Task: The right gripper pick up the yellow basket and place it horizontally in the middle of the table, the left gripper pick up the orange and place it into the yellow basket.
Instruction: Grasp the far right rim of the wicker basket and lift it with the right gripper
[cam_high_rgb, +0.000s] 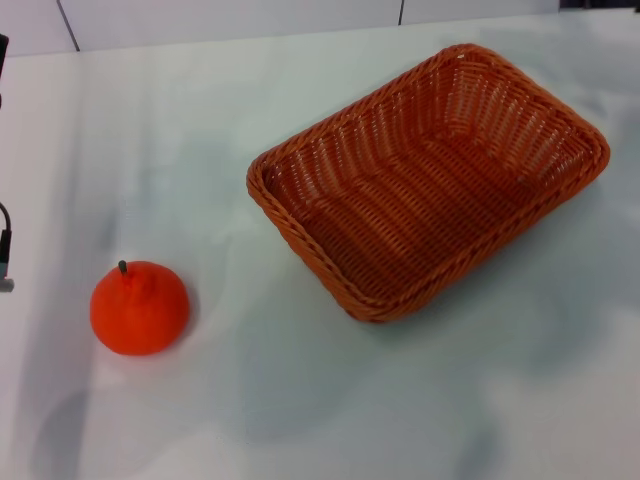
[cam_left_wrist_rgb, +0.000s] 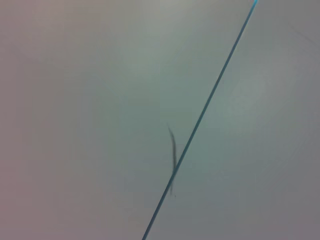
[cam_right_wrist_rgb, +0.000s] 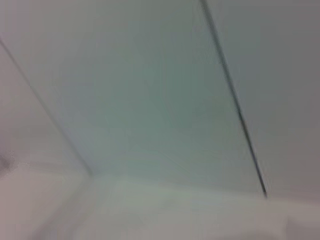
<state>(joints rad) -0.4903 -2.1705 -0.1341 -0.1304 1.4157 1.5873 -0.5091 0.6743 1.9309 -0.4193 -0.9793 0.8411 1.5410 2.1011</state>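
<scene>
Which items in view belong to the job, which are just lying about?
Job: wicker basket, empty, lying at an angle on the table; orange to the basket's left, apart from it.
Lying about: nothing else; only a cable end at the head view's left edge.

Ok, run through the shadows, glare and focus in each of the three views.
Head view: sharp and evenly lit, no glare; the orange and wicker basket lie among soft grey shadows on the table. Left wrist view: only a pale surface with a thin dark diagonal line, nothing to judge focus by. Right wrist view: soft and blurred, just pale panels and dark seams.
</scene>
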